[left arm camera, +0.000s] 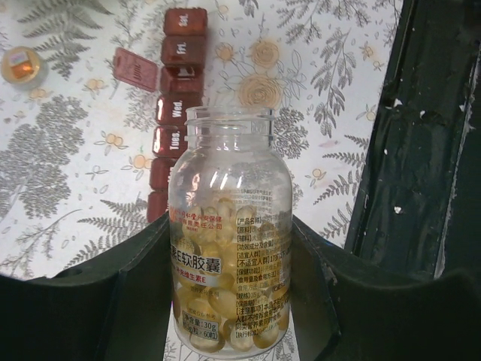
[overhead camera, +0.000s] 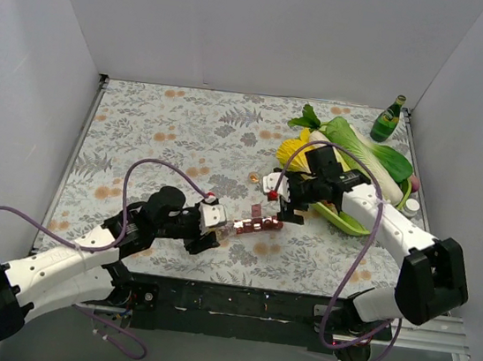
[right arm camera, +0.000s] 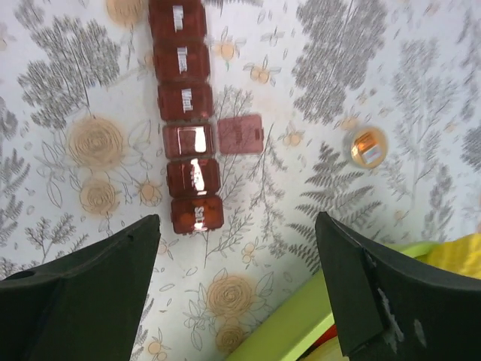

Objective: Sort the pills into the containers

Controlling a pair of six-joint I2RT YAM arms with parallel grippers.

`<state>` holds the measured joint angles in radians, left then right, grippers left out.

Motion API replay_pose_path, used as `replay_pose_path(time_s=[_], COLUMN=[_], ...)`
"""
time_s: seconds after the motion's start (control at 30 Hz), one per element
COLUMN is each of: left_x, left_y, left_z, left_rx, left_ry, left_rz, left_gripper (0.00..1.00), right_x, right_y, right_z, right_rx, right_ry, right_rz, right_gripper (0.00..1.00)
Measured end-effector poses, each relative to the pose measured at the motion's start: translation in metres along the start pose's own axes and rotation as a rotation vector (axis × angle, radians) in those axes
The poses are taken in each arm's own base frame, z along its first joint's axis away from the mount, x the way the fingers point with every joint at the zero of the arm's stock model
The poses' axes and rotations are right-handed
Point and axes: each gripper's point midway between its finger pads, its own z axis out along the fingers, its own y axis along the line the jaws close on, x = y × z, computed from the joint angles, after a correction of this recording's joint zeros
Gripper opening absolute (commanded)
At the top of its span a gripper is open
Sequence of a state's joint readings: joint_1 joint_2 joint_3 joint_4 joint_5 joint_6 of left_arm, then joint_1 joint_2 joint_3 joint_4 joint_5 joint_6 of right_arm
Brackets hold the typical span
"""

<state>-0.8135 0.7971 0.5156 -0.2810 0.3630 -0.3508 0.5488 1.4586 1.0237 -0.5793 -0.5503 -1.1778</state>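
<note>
My left gripper (left arm camera: 229,252) (overhead camera: 217,220) is shut on a clear jar (left arm camera: 229,173) with its mouth uncovered. The yellowish pills (left arm camera: 222,301) fill its lower half. Past the jar's mouth lie the containers (left arm camera: 174,98) (overhead camera: 258,225) (right arm camera: 186,113), a row of dark-red compartments with day labels. One compartment has its flap (right arm camera: 240,134) swung open to the side. My right gripper (right arm camera: 237,226) (overhead camera: 287,209) hangs open above the table by the strip's end, with nothing between its fingers. A small clear round container with something orange in it stands on the cloth.
A long green tray (overhead camera: 343,219) (right arm camera: 301,331) sits close under the right gripper, with leafy greens (overhead camera: 362,147) and a yellow item (overhead camera: 295,147) on it. A green bottle (overhead camera: 388,120) stands at the back right corner. White walls enclose the table on three sides.
</note>
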Motion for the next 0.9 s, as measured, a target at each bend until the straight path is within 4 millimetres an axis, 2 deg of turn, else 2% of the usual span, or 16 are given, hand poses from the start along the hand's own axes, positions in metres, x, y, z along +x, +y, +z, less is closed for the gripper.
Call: replay_pose_path(time_s=[0.13,0.2,0.27,0.37,0.47,0.53,0.63,0.77,0.9], left_x=[0.01,0.011,0.01,0.0,-0.022,-0.043,-0.092,-0.163,-0.227], left_y=[-0.004,-0.004,-0.003,0.0,0.003,0.003,0.007,0.015,0.04], left_z=[0.007,0.008,0.01,0.011,0.008,0.0,-0.02,-0.06,-0.105], left_rx=[0.035,0.041,0.045,0.041,0.023,0.006,-0.026,-0.082,-0.18], left_ry=[0.039,0.042,0.034,-0.01,-0.119,-0.225,-0.428,-0.729,-0.971], left_rz=[-0.015,-0.016,-0.016,-0.017,-0.016,-0.018,-0.014,0.006,-0.018], left_gripper=[0.0,0.0,0.0,0.0,0.0,0.0,0.0,0.0,0.0], right_x=[-0.038,-0.05,-0.055,-0.052,-0.047,-0.043,-0.04,-0.039,-0.039], right_y=[-0.001,0.004,0.012,0.019,0.012,0.005,-0.006,-0.014,-0.018], right_z=[-0.021,-0.024,-0.023,-0.022,-0.034,-0.048,-0.069,-0.087,-0.092], right_rx=[0.028,0.004,-0.05,-0.089,-0.051,-0.008,0.068,0.127,0.14], right_ry=[-0.122,-0.169,-0.198,-0.223,-0.251,-0.272,-0.308,-0.353,-0.382], right_rz=[0.008,0.033,0.062,0.124,0.181,0.215,0.246,0.273,0.298], right_gripper=[0.95,0.95,0.95,0.95,0.95,0.96,0.96,0.96,0.96])
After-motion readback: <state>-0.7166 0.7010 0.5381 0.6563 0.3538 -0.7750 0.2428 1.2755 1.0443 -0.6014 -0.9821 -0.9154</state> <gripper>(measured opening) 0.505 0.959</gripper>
